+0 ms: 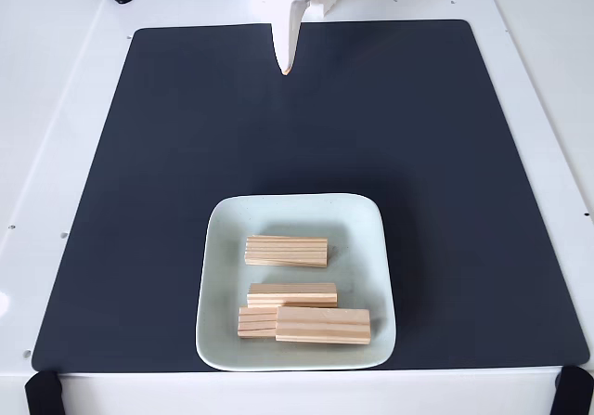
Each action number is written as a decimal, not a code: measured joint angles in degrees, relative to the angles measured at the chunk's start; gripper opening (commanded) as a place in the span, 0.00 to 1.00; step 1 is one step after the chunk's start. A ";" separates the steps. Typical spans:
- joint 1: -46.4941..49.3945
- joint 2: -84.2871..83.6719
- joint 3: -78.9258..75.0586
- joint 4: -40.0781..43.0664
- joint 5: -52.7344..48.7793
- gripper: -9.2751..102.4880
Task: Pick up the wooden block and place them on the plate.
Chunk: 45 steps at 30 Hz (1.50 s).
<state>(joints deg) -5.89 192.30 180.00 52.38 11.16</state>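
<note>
Four wooden blocks lie on the one plate [215,276], which sits in the lower middle of the frame on a dark mat [445,155]. One block [286,251] lies alone near the plate's centre. Below it a second block [292,294] rests, and at the plate's lower edge a third block [323,326] overlaps a fourth block [254,322] peeking out at its left. At the top centre, the white gripper [287,68] points down, its fingers pressed together and holding nothing.
</note>
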 measured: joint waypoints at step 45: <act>0.00 0.00 0.00 0.00 0.00 0.08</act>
<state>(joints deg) -5.89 192.30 180.00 52.38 11.16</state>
